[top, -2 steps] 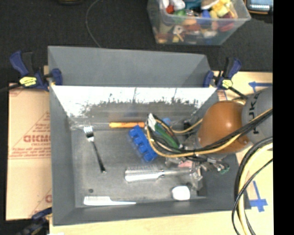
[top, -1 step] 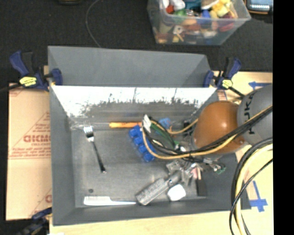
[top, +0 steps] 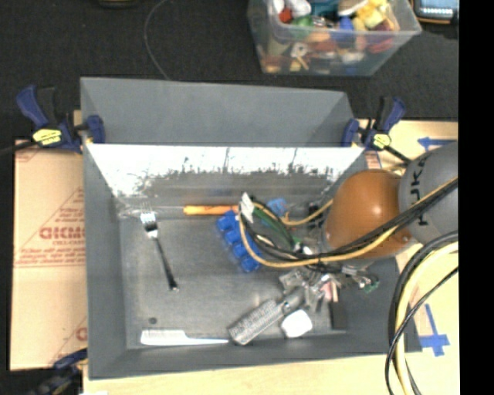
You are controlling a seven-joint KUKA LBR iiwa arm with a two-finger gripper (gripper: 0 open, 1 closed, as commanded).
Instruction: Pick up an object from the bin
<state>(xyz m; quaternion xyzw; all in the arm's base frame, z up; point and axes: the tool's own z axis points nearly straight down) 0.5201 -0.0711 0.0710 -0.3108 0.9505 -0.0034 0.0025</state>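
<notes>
Black surface (top: pixel 193 46) lies along the top. At the top edge stands a clear plastic tub (top: pixel 340 60), packed w/ a heap of small coloured toys (top: pixel 332 15): red, yellow, blue & green bits, too jumbled to name singly. Below it sits the grey metal bin (top: pixel 216 116) w/ sloped walls & a flat floor.

Bin contents, L to R:
- fork (top: pixel 158 251), silver head & dark handle, alone on the left part of the floor, head toward the back wall.
- orange pencil (top: pixel 208 209), flat along the foot of the back wall.
- blue studded block (top: pixel 235 241), near ctr, its right side partly under the cables (top: pixel 270 231).
- thin white stick (top: pixel 174 336), poss. a toothbrush, along the front wall at btm left.
- grey textured bar (top: pixel 258 320), lying diagonally at the front, right of ctr, lower end near the stick's right end.
- white lump (top: pixel 297 325), just beside the bar's upper end, prob. touching it.

Arm reaches in from the right. Its orange cover (top: pixel 367 212) hangs over the bin's right side, w/ yellow & black cables looped across toward ctr. The gripper (top: pixel 307 292) is low in the front-right part of the bin, directly above the bar's upper end & the white lump. Can't tell whether it's spread, pressed together or pinching anything: metal parts & cables crowd that spot.
</notes>
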